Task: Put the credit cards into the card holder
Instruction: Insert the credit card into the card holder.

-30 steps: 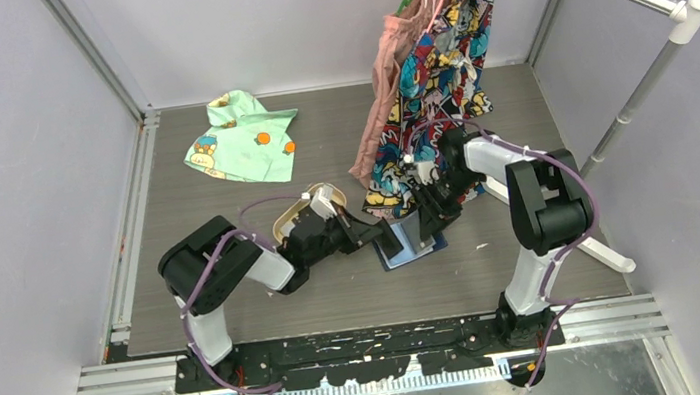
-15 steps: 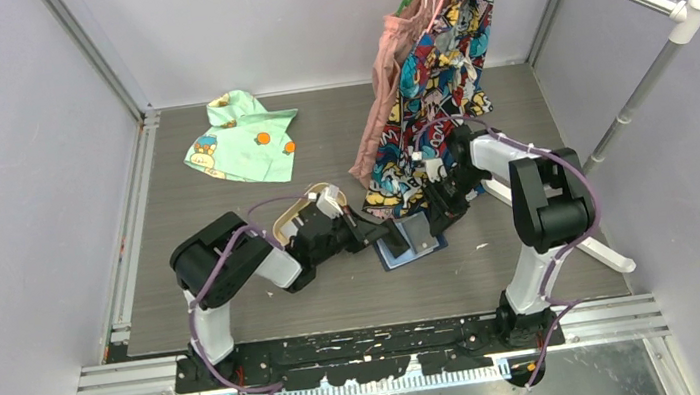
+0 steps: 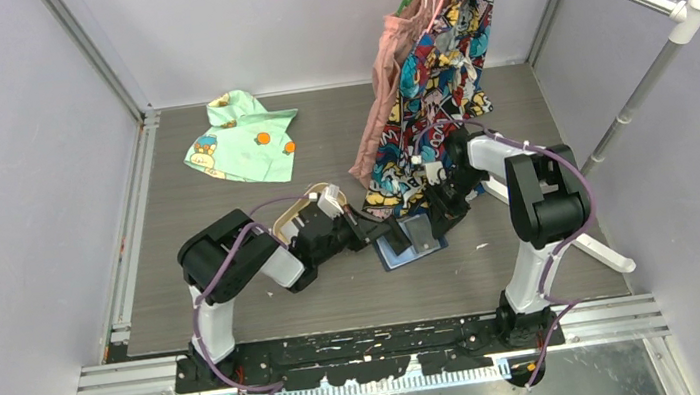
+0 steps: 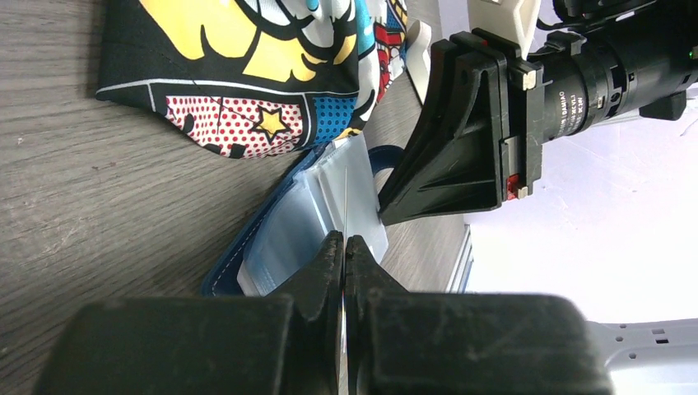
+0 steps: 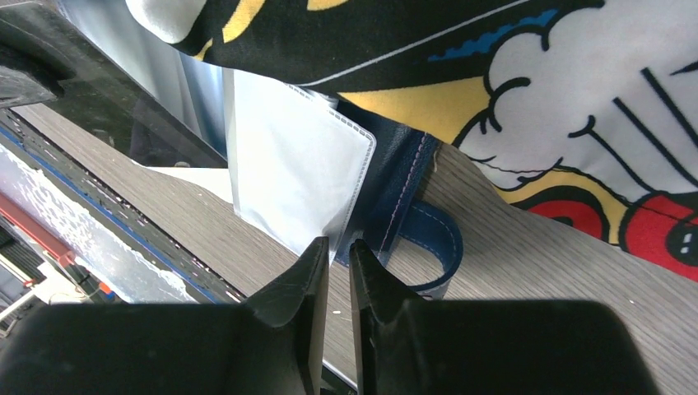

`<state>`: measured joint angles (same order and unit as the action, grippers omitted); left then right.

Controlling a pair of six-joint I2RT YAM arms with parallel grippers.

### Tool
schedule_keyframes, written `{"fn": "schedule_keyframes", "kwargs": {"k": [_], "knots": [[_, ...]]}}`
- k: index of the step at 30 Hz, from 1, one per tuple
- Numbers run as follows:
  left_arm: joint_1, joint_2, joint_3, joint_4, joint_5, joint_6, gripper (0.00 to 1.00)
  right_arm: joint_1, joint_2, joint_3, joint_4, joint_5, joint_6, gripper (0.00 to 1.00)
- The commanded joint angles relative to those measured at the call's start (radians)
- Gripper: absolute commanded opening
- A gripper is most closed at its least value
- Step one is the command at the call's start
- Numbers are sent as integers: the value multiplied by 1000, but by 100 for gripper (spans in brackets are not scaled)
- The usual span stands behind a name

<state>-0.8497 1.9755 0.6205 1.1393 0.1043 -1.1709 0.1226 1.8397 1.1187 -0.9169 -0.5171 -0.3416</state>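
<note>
Card holder, lying open on the tabletop between the two end effectors, with its long axis running from one toward the other.

Left end effector: fingers pressed together on a thin card. The card is seen edge-on and runs straight ahead from the tips.

Right end effector: fingers a narrow slit apart, with the tips at the lower corner of a pale glossy sleeve. Whether they touch it cannot be told.

Just beyond the sleeve lies the navy cover. Its snap tab loops onto the tabletop beside the right tips, pointing away from the left end effector.

A comic-print garment overlaps the holder's far edge. The sleeve contents cannot be made out. Behind the left end effector sits a tan tray, largely hidden by the arm.
</note>
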Motion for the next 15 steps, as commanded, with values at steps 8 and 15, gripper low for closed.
{"fn": "schedule_keyframes", "kwargs": {"k": [8,15], "knots": [[-2,14,22,116,3,15,0,6,6,27,-6,26,-3,21],[0,-5,6,133,5,22,0,8,3,26,-7,26,-2,21]]}}
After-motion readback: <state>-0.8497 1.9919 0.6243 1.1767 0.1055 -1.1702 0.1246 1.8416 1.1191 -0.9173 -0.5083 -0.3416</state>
